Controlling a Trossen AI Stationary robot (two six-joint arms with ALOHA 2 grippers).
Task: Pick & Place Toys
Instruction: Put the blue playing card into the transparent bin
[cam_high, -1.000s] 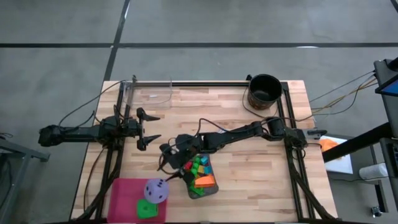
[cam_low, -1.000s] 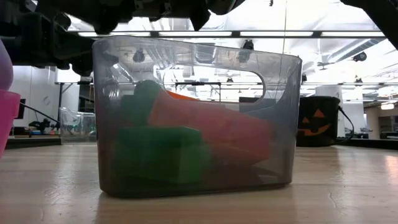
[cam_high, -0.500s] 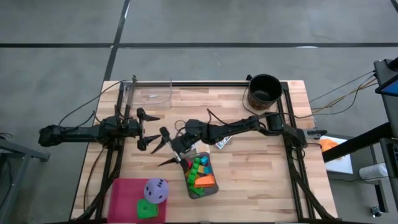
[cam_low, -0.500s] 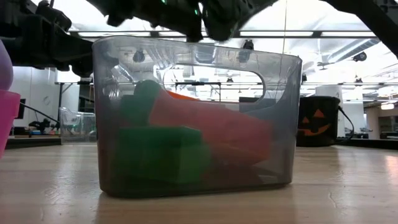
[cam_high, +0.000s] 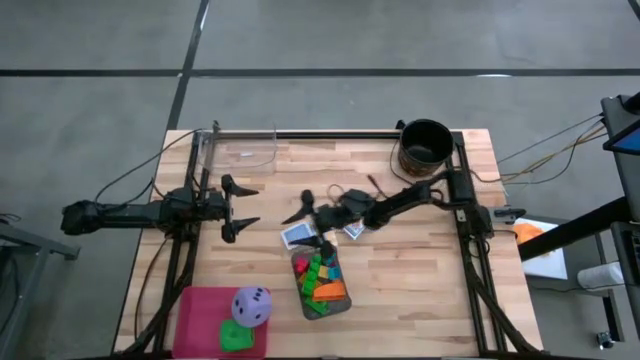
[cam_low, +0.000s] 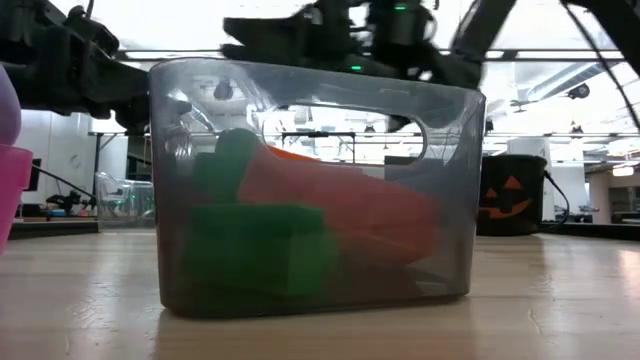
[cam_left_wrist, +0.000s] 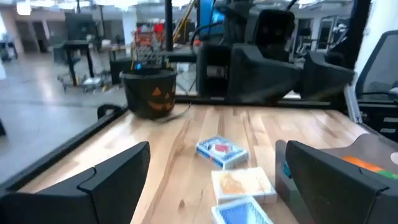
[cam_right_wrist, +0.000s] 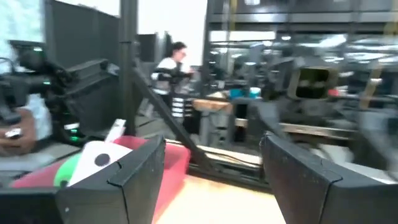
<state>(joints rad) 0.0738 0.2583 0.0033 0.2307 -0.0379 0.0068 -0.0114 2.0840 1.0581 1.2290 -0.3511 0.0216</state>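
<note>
The grey tray (cam_high: 321, 283) stands near the table's middle front and holds several bright blocks (cam_high: 318, 275); the low view shows a green block (cam_low: 258, 250) and an orange one (cam_low: 345, 210) through its wall (cam_low: 450, 200). Flat cards (cam_high: 295, 235) (cam_high: 352, 231) lie on the table just beyond the tray, and they also show in the left wrist view (cam_left_wrist: 221, 150). A purple die (cam_high: 250, 304) and a green die (cam_high: 235, 337) sit on a pink box (cam_high: 205, 315). My right gripper (cam_high: 312, 222) hangs open and empty above the cards. My left gripper (cam_high: 238, 206) waits open at the left.
A black round bucket (cam_high: 425, 146) stands at the far right corner. A clear container (cam_high: 240, 150) stands at the far left. A dark frame rail (cam_high: 330, 134) runs along the table's edges. A person shows in the room in the right wrist view (cam_right_wrist: 171, 65).
My right gripper has drawn back from the tray's near left side toward the table's far and right edges, and it now stands over the cards. The cards beyond the tray have come into sight. The tray and the blocks have stayed where they were.
</note>
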